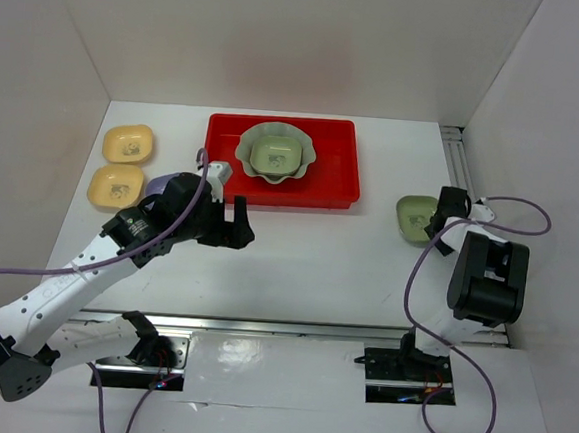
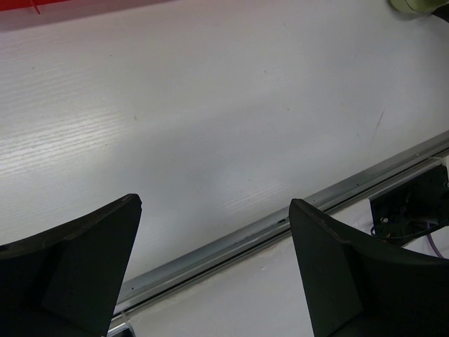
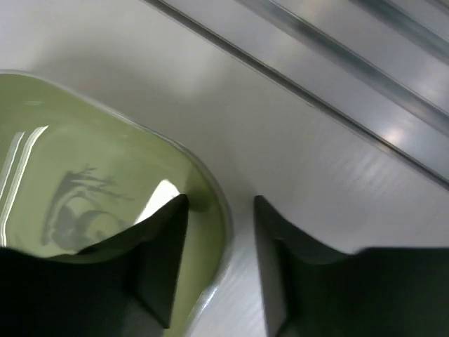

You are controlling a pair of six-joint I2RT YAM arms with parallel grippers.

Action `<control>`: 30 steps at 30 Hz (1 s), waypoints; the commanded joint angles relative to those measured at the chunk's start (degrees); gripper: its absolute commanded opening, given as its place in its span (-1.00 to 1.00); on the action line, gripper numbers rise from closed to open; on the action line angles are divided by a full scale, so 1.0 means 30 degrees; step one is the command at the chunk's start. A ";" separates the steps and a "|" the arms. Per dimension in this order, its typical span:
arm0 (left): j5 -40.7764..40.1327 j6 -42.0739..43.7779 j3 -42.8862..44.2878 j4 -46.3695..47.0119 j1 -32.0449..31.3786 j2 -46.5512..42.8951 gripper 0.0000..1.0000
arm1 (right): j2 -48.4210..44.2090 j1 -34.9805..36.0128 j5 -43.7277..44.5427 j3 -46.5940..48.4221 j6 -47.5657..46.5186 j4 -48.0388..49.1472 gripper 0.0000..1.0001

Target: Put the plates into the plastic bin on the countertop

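Right wrist view first: the jaws of my right gripper (image 3: 220, 202) straddle the rim of the olive green dish (image 3: 84, 175). One finger (image 3: 158, 267) is down inside the bowl and the other is outside it over the countertop (image 3: 316, 140). The gap is fairly narrow, but I see a sliver of space on each side of the rim, so I judge the dish not yet pinched.

To do this well, I want the wall seated deep between the pads before I squeeze. The rim looks thin and glossy, so a shallow bite would likely let the dish tip or slide out. After that I would lift straight up and keep it level. I would swing left only once it is clear of the surface, then lower it into a bare part of the red bin (image 1: 341, 196), beside the scalloped pale green dish (image 1: 276, 153) already lying there.

From the top camera, the right arm is folded tight over its base, wrist reaching forward and left to the dish near the right wall. The left gripper (image 1: 231, 222) hangs with jaws wide apart and nothing between them, just short of the bin's near rim. Its arm stretches diagonally from the lower left. I must mind that arm on the carry. The yellow dish (image 1: 128, 144) and tan dish (image 1: 116, 185) wait at the far left.
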 commanded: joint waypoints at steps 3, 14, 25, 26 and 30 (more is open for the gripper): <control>0.0014 0.0331 0.0096 0.0646 0.0129 -0.0326 1.00 | 0.0483 -0.0319 -0.0296 -0.0684 0.0079 0.1201 -0.45; -0.0336 0.0506 0.0096 0.0470 0.0305 0.0025 1.00 | -0.0541 -0.0265 0.0050 0.2764 0.1713 -0.1959 -1.00; -0.1800 0.0126 0.0272 0.0119 0.0481 0.0025 1.00 | 0.0834 0.4716 0.7907 1.0885 0.4969 -0.8204 -1.00; -0.1802 0.0126 0.0272 0.0119 0.0481 0.0025 1.00 | 0.0834 0.5212 0.8081 1.1091 0.4970 -0.8204 -1.00; -0.2152 -0.0050 0.0272 -0.0057 0.0657 0.0375 1.00 | 0.0075 0.6384 0.5144 1.1008 0.2784 -0.4187 -1.00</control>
